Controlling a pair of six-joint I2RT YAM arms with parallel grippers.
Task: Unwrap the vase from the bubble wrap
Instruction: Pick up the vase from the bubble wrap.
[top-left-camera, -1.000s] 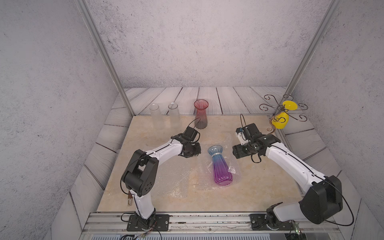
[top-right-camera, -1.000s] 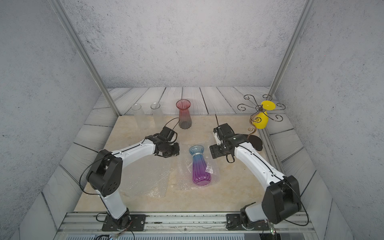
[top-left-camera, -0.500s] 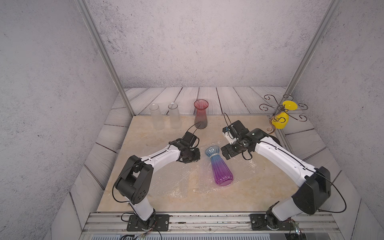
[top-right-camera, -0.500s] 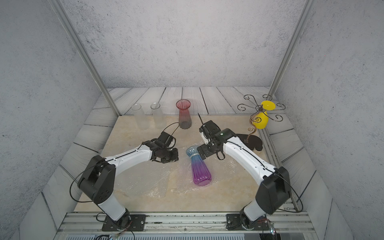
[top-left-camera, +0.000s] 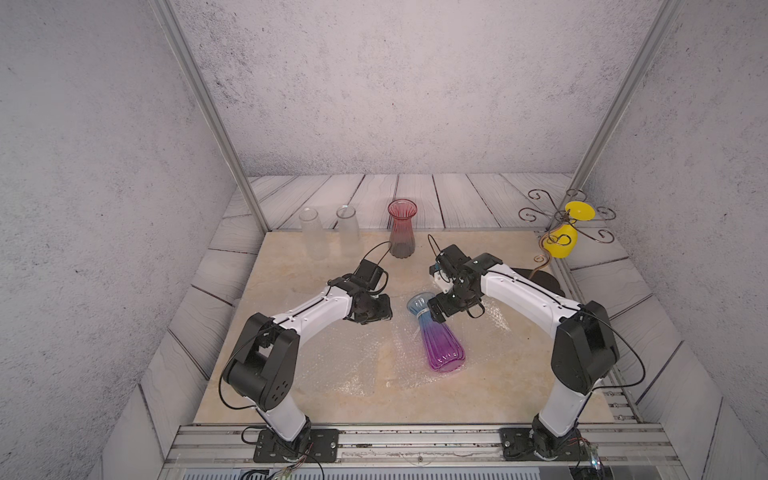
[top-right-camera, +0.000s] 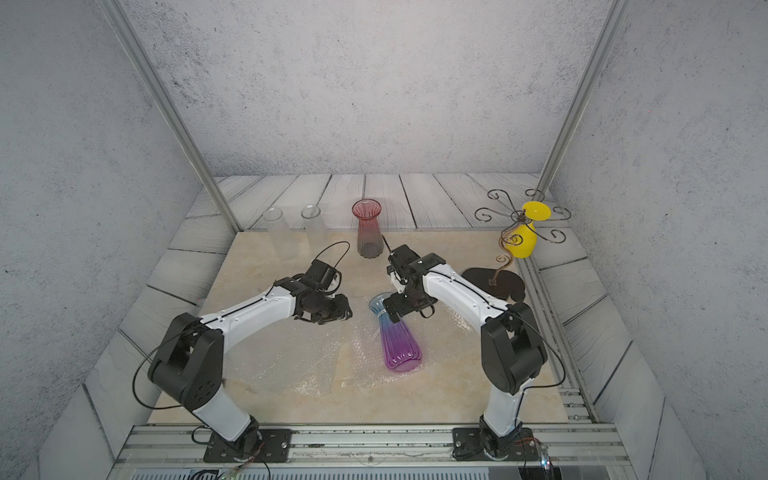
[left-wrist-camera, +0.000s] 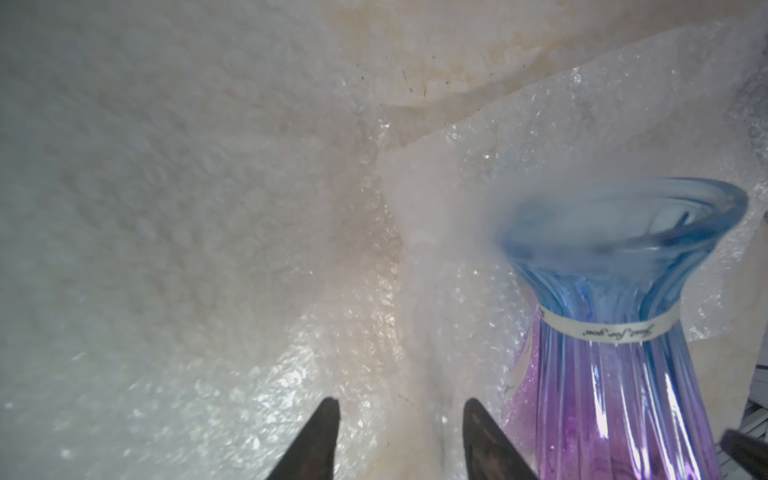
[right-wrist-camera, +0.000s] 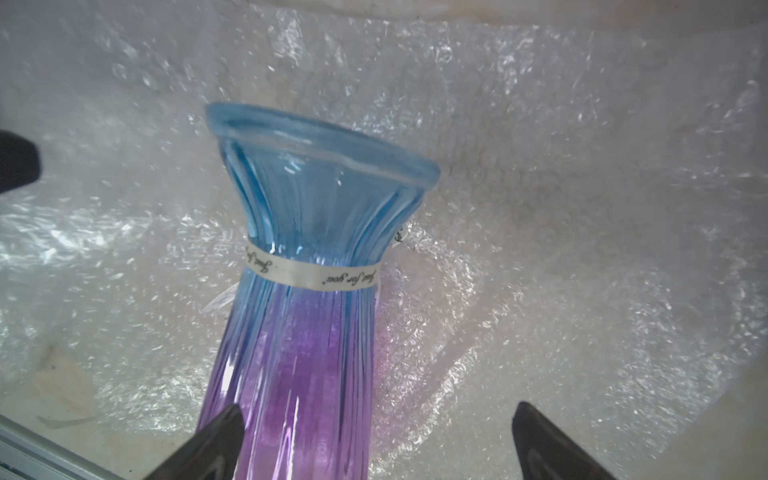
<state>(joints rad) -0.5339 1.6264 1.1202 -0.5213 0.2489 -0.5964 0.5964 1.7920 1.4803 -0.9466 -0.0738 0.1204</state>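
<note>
Starting at the left: left tool (top-left-camera: 385, 311), low over the surface (top-left-camera: 291, 266), jaws parted with nothing pinched; shows from the left wrist as two dark fingertips (left-wrist-camera: 320, 440) apart above a crinkled ridge of film. Next, the bubble wrap (top-left-camera: 332, 361): opened out into a flat, crumpled sheet, spread across the middle of the surface and running under both tools. Looks feather-light, limp and slick; likely to slide or bunch rather than lift cleanly, so best pinched at a free edge or raised fold, away from the glass. Further right, on top of that sheet, the vase (top-left-camera: 440, 343): lies on its side, bare, blue mouth toward the back wall (top-left-camera: 395, 104), purple base toward the front rail (top-left-camera: 415, 440), a white ribbon (right-wrist-camera: 311, 276) round the neck. Reads as ribbed glass: rigid, smooth, breakable, prone to roll on its round flank. Calls for a gentle grip across the narrow neck just below the flare, where the waist stops a slip. Last, right tool (top-left-camera: 436, 316): sits at that neck, spread wide, one jaw in front of the body, its mate clear to the side, clasping nothing; whether touching the glass, cannot tell.
</note>
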